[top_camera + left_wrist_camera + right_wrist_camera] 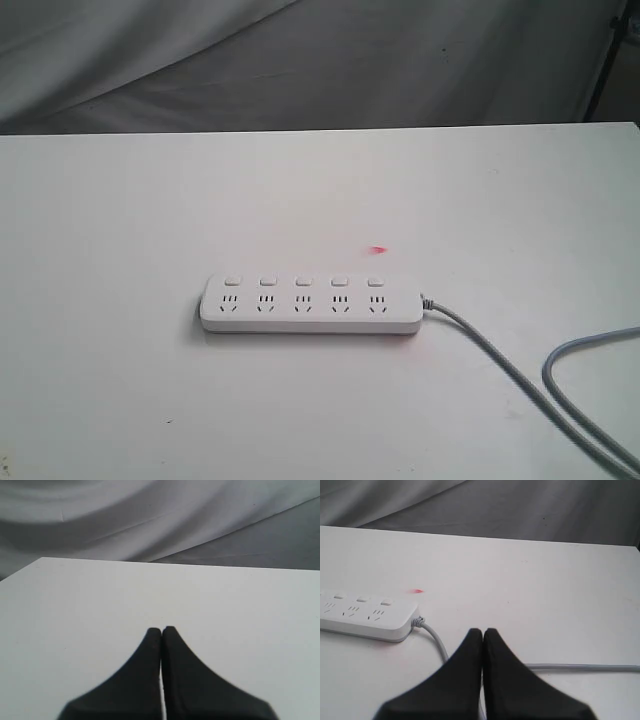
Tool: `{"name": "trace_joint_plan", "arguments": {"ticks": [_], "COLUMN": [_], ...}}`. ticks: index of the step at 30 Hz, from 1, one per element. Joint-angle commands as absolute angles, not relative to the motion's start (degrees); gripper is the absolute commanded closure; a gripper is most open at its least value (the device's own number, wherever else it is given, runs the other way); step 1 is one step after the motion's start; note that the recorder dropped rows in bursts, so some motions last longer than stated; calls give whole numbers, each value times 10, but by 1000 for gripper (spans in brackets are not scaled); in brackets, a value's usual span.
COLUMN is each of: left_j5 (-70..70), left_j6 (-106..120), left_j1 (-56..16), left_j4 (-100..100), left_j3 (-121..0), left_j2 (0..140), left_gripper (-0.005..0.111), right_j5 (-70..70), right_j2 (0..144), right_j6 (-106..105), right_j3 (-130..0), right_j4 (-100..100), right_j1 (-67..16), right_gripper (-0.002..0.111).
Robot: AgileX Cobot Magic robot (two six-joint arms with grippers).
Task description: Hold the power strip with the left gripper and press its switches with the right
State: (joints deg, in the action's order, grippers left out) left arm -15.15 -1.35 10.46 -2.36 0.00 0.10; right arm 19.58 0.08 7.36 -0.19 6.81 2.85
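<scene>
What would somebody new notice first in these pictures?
The white power strip lies flat mid-table, its grey cable trailing off to the right in the exterior view. A small red mark shows on the table just beyond the strip's cable end. The left gripper and right gripper are both shut, holding nothing.

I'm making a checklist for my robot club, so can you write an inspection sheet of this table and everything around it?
Surface: white table, flat and matte.
Job's things: power strip lying flat, sockets up; five switches in a row, nothing touching them.
Clutter: one small red mark beyond the strip.
Grippers: left gripper shut, empty, above table; right gripper shut, empty, near the cable.
Cables: grey cable loops away from the strip's end.
Surroundings: grey cloth backdrop.
</scene>
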Motion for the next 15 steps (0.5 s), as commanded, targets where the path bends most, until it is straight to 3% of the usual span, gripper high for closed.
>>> {"name": "trace_joint_plan", "arguments": {"ticks": [1, 15], "left_j5": [-152, -133], "left_j6": [-13, -11], "left_j1": [105, 105], "left_j4": [-18, -38], "left_j3": [0, 0], "left_j2": [0, 0], "left_gripper": [106, 106], "right_j5": [196, 196], "right_j2": [0, 0], "right_j6": [75, 75], "right_j3": [0, 0], "right_j4": [72, 72], "right_j1": [33, 33], "right_gripper": [108, 108]}}
